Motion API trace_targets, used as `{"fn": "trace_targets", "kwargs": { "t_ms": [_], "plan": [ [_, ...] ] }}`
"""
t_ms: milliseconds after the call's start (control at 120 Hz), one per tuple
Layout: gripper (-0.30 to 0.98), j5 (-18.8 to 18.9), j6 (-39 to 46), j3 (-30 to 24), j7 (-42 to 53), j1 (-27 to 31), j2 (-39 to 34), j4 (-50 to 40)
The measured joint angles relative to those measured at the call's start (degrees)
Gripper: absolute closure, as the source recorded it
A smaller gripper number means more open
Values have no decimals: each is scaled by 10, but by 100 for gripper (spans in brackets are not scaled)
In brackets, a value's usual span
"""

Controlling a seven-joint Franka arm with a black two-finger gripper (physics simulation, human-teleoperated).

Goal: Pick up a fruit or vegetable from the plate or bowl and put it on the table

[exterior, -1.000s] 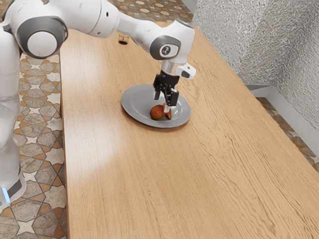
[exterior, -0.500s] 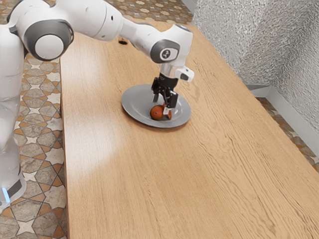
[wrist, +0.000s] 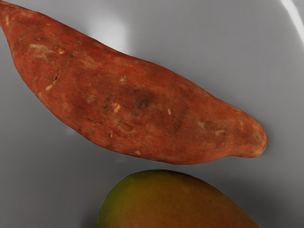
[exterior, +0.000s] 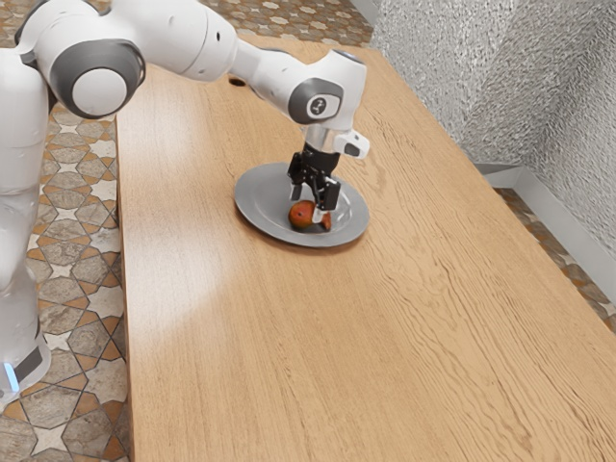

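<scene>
Your wooden table [exterior: 221, 356], bearing one grey plate [exterior: 257, 209]. Your gripper [exterior: 307, 206], over the plate, fingers well apart, clasping nothing. One sweet potato [wrist: 137, 104], on the plate; one mango [wrist: 166, 202], just beside it there. One small brown object [exterior: 237, 83], far.

**Two Angles, One Plate [exterior: 256, 200]**

The exterior camera at the arm's [exterior: 183, 37] side looks down across the table [exterior: 289, 356] from well back; the wrist view faces down, close above the plate. Both catch the sweet potato [wrist: 133, 104] and part of the mango [wrist: 171, 204].
</scene>
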Motion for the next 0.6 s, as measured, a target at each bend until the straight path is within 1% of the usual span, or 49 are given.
{"fn": "trace_targets", "kwargs": {
  "t_ms": [100, 267, 317, 467, 600],
  "plan": [
    [21, -3, 1, 0, 0, 0, 2, -1],
    [44, -1, 4, 0, -2, 0, 3, -1],
    [49, 2, 5, 0, -4, 0, 2, 0],
    [44, 5, 3, 0, -5, -1, -13, 7],
    [46, 10, -2, -2, -5, -3, -27, 23]
  ]
}}
